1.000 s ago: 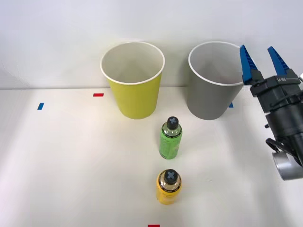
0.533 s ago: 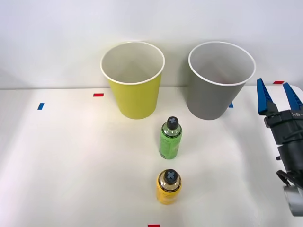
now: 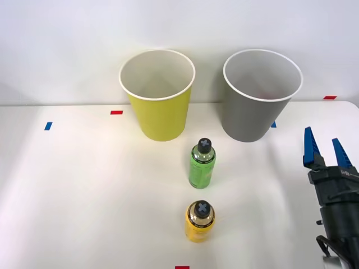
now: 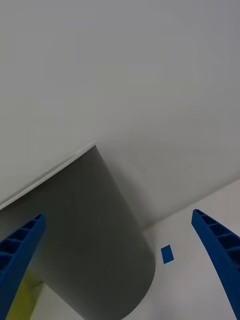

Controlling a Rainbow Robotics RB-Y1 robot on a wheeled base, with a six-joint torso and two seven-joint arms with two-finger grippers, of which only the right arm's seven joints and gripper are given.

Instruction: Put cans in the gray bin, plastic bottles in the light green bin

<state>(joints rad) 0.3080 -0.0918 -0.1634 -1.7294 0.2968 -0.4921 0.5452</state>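
**Right claw open and empty, held well above table's right side**

Nearest: yellow bottle (image 3: pixel 199 221) upright on the white table (image 3: pixel 84 196), black cap with gray cross, just behind a red tape mark (image 3: pixel 182 267) at the front edge. Right gripper (image 3: pixel 325 150) at the near right, well apart from both bottles; blue ribbed fingers (image 3: pixel 308 148) spread apart, pointing toward the back, nothing between them. Wrist view agrees: gripper (image 4: pixel 120 265) with fingers wide at both corners, gap empty.

Next back: green bottle (image 3: pixel 202 163) upright, same black cap, directly behind the yellow one, apart from it.

Further back: light green bin (image 3: pixel 157 106) left, gray bin (image 3: pixel 256 106) right, both upright, white rims, side by side with a gap. Green bottle stands in front of that gap, nearer the light green bin. Something reddish faintly visible inside the gray bin; can't tell what. Wrist view shows the gray bin (image 4: pixel 85 235) wall close ahead, blue tape mark (image 4: pixel 167 254) beside its base.

Farthest: tape marks, blue (image 3: pixel 48 126) and red (image 3: pixel 116 112) left, red (image 3: pixel 330 97) far right, then white wall.
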